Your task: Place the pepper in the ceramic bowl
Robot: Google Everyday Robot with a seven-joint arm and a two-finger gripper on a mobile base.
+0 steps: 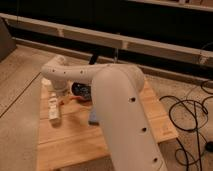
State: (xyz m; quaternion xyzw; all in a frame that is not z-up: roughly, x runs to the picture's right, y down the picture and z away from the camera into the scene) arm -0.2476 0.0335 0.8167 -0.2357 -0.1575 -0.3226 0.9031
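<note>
My gripper (60, 96) is clamped shut, perhaps on the pepper (70, 100), though I can't tell, with the bowl (81, 90) just right.

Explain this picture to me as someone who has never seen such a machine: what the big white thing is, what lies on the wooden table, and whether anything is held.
The big white shape is a robot arm. There is one picture only, taken from close behind the arm and looking down along it. The arm reaches left over a wooden table and bends down at its far end. Its gripper, the two-finger grasping part, is raised above the table's left side and is shut. The arm hides much of it, so I cannot tell whether it holds anything. Close by it is the pepper, a thin red-orange sliver, and behind that the dark bowl, partly hidden. A pale object lies near the table's left edge, and a blue sponge peeks out from under the arm. Black cables lie on the floor at the right.
</note>
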